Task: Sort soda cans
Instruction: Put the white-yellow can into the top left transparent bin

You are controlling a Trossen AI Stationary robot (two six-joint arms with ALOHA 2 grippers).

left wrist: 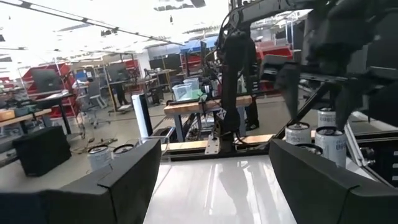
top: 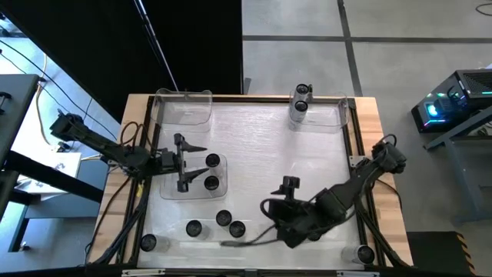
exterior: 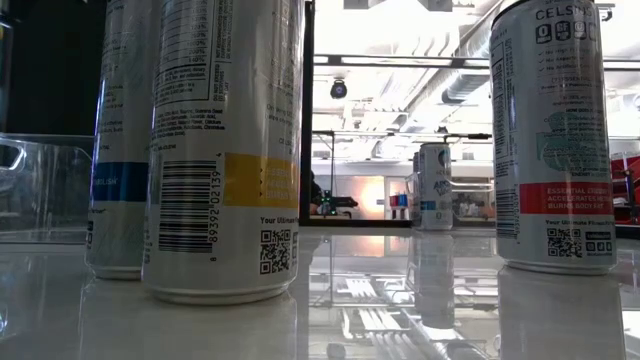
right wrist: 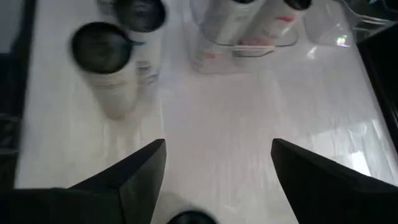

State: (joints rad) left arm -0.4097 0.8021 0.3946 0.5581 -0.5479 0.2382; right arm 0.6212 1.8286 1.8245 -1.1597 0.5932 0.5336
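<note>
While the left hand (top: 192,162) hangs released over a clear plastic tray (top: 171,190) holding two soda cans (top: 211,182) near the bench's (top: 261,146) left edge, the right hand (top: 283,201) gapes empty by the front edge; three loose cans (top: 224,218) stand between them, two more (top: 299,105) in the far-right tray (top: 330,117).

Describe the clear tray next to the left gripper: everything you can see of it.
The clear tray is a shallow rectangular bin of transparent plastic with rounded corners, lying flat on the white table, left of centre. Two soda cans stand upright inside, toward its right side, dark tops up. The left gripper hangs open over it, fingers pointing at the cans, holding nothing.
</note>
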